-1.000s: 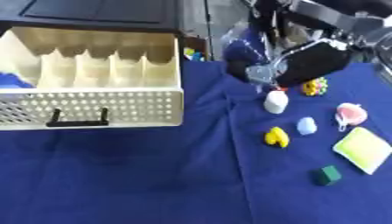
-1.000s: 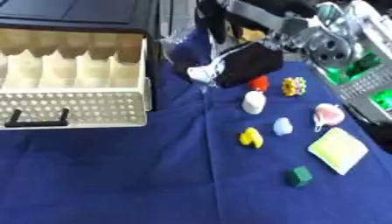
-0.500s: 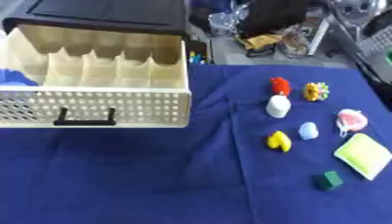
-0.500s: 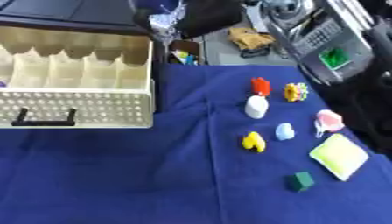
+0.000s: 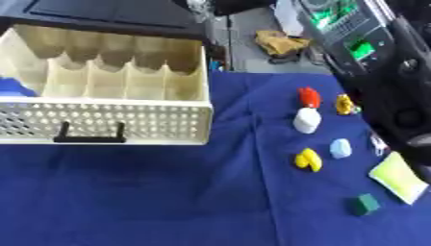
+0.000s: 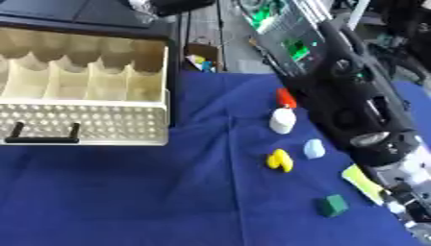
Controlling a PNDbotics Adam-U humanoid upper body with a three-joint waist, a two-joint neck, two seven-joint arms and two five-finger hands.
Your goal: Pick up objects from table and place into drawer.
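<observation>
A: Left eye view, table level. Cream plastic drawer (image 5: pixel 126 113) with a perforated front and a black handle (image 5: pixel 89 139) stands pulled open on the dark blue cloth (image 5: pixel 168 192), left side. Dividers split it into several compartments; a blue item (image 5: pixel 13 87) shows at its far left edge, otherwise the cells look bare.

B: Loose objects?

A: All right of the drawer, on the cloth. Red small piece (image 5: pixel 310 97) farthest back, white rounded piece (image 5: pixel 306 120) just in front of it, yellow-orange piece (image 5: pixel 343 104) beside the red. Pale blue lump (image 5: pixel 340 148) and yellow lump (image 5: pixel 308 160) near each other, mid-row. Lime-yellow flat pad (image 5: pixel 399 177) at the right edge, dark green small block (image 5: pixel 364 204) nearest the camera.

B: Hands?

A: Right arm (image 6: pixel 353 101), black, sweeps down the right side in the right eye view, crossing over the object cluster. Its hand runs off the top edge; whether the fingers are spread or curled, cannot tell. Left hand shows in neither view.
</observation>
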